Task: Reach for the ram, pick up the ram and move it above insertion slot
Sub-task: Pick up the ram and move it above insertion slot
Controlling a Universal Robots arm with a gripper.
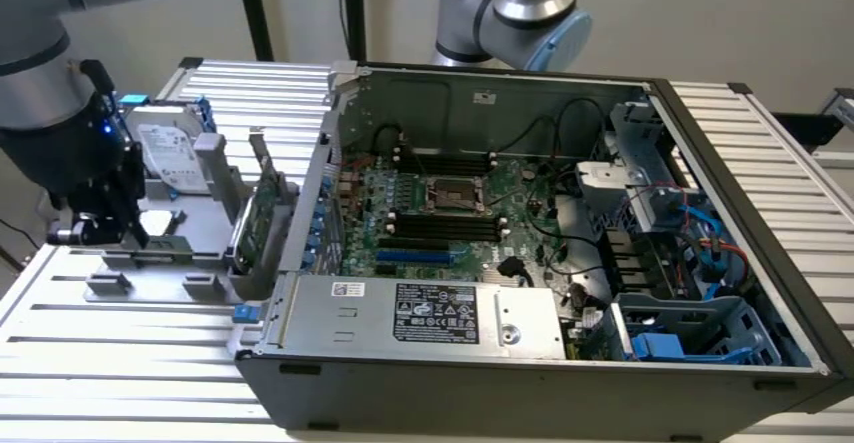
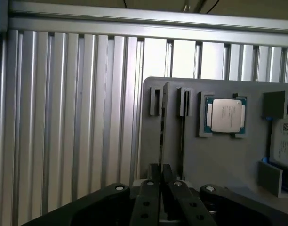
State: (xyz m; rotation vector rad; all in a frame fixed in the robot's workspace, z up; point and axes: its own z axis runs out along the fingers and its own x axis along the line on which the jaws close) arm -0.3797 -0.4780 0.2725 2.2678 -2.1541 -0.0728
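Note:
The ram (image 2: 163, 127) is held on edge above the grey holder plate (image 2: 214, 160), showing as a thin dark line that runs down between my fingers. My gripper (image 2: 161, 175) is shut on the ram, its two black fingers (image 2: 151, 183) pressed close on either side. In the exterior view the gripper (image 1: 118, 235) is low over the holder (image 1: 147, 263) at the left, with a pale green bit of the ram (image 1: 160, 223) beside it. The black insertion slots (image 1: 447, 225) lie on the motherboard inside the open computer case (image 1: 534, 363), well to the exterior view's right.
On the holder sit a processor chip (image 2: 225, 115), a silver hard drive (image 1: 171, 153) and an upright green expansion card (image 1: 267, 213). The case's raised side wall (image 1: 320, 193) stands between holder and motherboard. A second arm (image 1: 527, 8) hangs behind the case. Ribbed aluminium table (image 1: 134, 363) surrounds everything.

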